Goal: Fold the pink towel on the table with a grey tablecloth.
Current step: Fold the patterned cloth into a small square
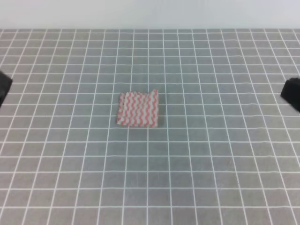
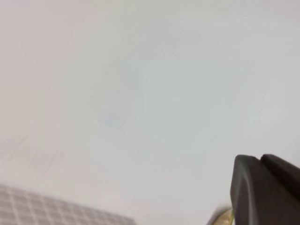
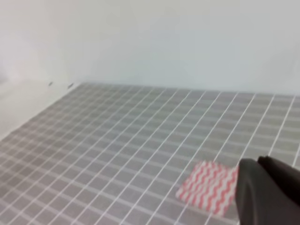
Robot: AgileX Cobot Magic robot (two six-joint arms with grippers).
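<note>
one pink towel (image 1: 139, 109) flat on grey tablecloth (image 1: 211, 164)

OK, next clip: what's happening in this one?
Nothing is being handled right now. The pink towel lies flat and alone near the middle of the grey gridded tablecloth. Both arms sit at the table's far sides: left gripper, right gripper, neither touching the towel. Jaw states can't be judged.

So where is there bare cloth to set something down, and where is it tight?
The grey tablecloth lies bare all around the pink towel: near, far, left and right. Only the side edges are occupied, by the left gripper and right gripper.
</note>
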